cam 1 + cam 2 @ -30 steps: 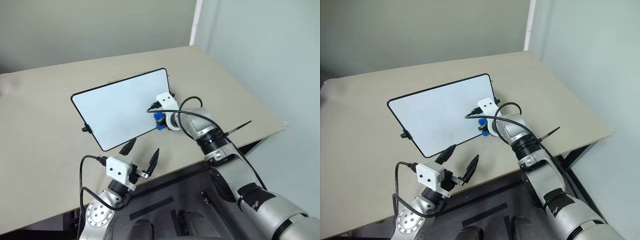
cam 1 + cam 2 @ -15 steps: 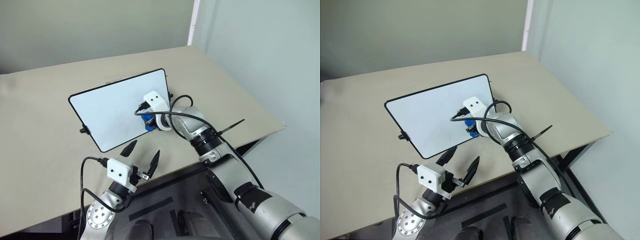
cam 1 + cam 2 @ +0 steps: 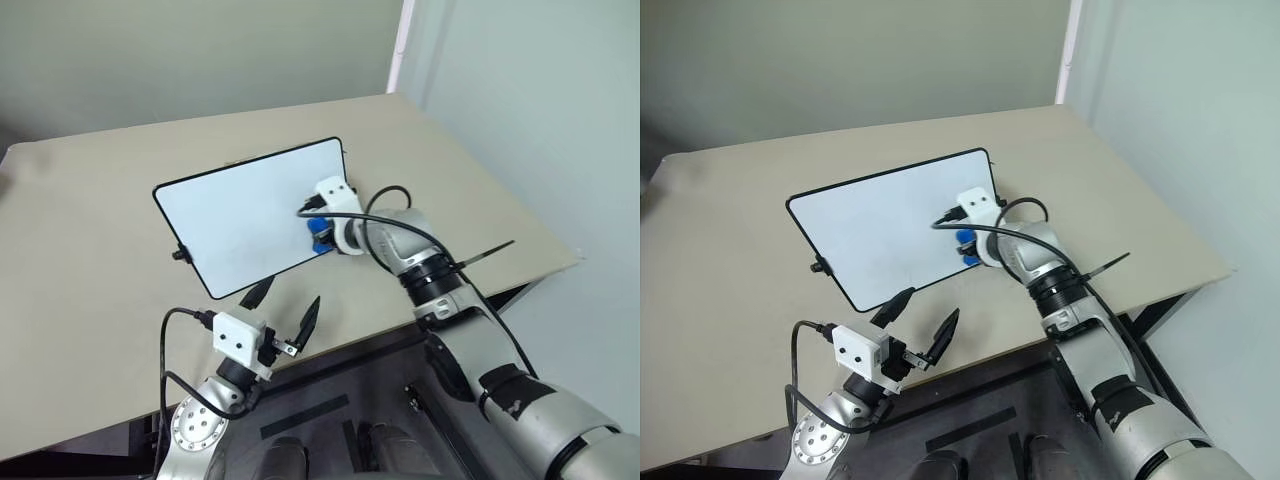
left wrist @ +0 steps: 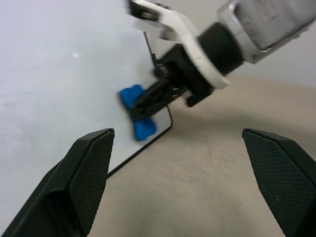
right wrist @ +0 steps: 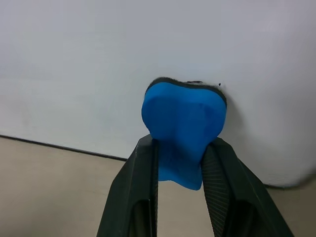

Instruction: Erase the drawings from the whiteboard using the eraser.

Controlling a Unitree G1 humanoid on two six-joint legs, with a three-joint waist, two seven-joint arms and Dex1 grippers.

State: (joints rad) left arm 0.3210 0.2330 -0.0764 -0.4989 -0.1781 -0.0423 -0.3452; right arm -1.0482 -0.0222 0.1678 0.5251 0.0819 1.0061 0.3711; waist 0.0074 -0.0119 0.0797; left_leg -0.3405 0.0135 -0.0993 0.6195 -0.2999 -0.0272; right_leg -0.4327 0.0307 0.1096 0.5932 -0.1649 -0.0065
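Eraser (image 5: pixel 183 126): small blue block with a dark felt edge, pinched between the two black fingers of the right claw and pressed against the whiteboard near that board's right-hand near corner.
Whiteboard (image 3: pixel 240 215): white rectangle with a thin black rim and rounded corners, propped up and tilted back on the table, turned at an angle so one long edge runs toward the robot's left; a small black knob sticks out of its left short side.
Drawings: small black marker marks show by the eraser's far edge; no marker line can be made out elsewhere on the board.
Right claw (image 3: pixel 318 232): closed on the eraser, reaching forward and down onto the board's right end; a white camera box sits on top of it and a black cable loops back along the arm.
Left claw (image 3: pixel 283 310): fingers spread wide with nothing between them, hanging just off the table's near edge, close to the board's near corner but not touching it.
Table (image 3: pixel 90 260): beige top carrying the board, which stands around the middle.
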